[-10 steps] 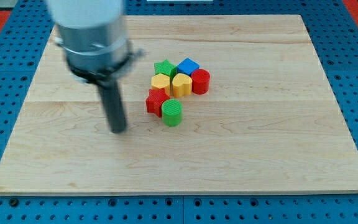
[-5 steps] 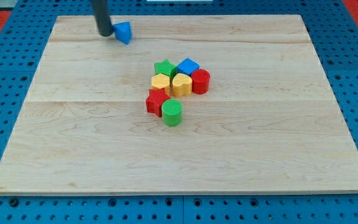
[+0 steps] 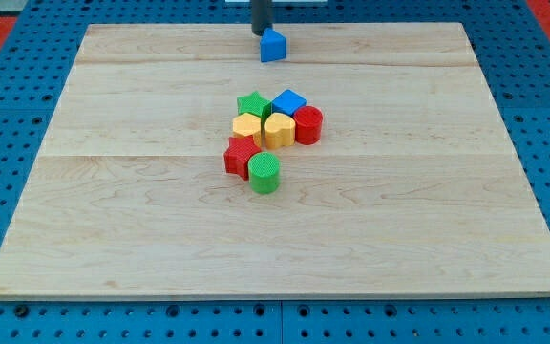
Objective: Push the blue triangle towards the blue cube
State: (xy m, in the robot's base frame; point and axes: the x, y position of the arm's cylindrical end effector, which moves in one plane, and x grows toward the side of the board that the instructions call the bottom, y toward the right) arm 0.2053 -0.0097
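Note:
The blue triangle lies near the board's top edge, a little left of centre. My tip is a dark rod coming down from the view's top; its end sits just above and left of the triangle, touching or nearly touching it. The blue cube sits lower down, at the top of a cluster of blocks in the board's middle, well apart from the triangle.
The cluster holds a green star, a yellow block, a yellow heart, a red cylinder, a red block and a green cylinder. The wooden board lies on a blue pegboard.
My tip went from the board's left middle up to the top left, then right along the top edge. The blue triangle has slid right with it.

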